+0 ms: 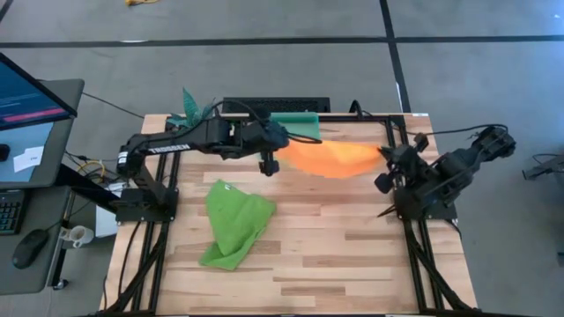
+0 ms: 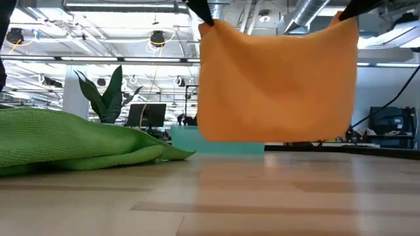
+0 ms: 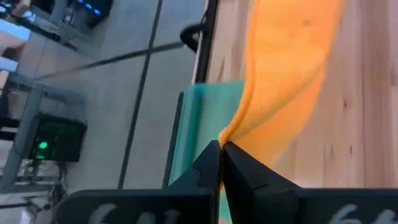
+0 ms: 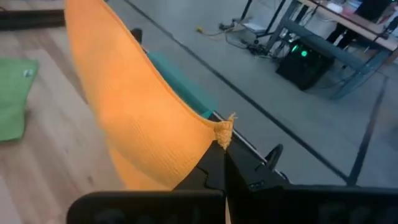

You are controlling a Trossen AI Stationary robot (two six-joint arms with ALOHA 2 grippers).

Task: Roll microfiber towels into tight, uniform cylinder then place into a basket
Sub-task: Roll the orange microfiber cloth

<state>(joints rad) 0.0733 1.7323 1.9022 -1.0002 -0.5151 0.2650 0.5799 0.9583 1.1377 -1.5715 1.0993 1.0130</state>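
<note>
The orange-yellow towel (image 1: pixel 330 158) (image 2: pixel 275 78) hangs spread between my two grippers above the far half of the table. My left gripper (image 1: pixel 269 165) (image 3: pixel 221 149) is shut on one top corner and my right gripper (image 1: pixel 385 157) (image 4: pixel 224 152) on the other. The lime green towel (image 1: pixel 233 222) (image 2: pixel 65 141) lies crumpled on the table, left of the middle. The teal basket (image 1: pixel 298 119) (image 2: pixel 190 139) stands at the far edge, partly hidden behind my left arm and the orange towel. My left gripper pinches the orange towel's top corner (image 3: pixel 229 134) between its two fingertips, slanting downward. The cloth hangs below, its lower edge clear of the table in the low view. My right gripper pinches the other top corner (image 4: pixel 224 129) between its fingertips, a small tuft sticking out past them. The top edge runs between the two grippers with a slight sag, and the towel hangs clear of the table.
A small potted plant (image 1: pixel 192 107) (image 2: pixel 105 92) stands at the table's far left corner. A desk with a monitor (image 1: pixel 26 97) and mouse stands left of the table. Bare wood (image 1: pixel 352 255) lies on the near right.
</note>
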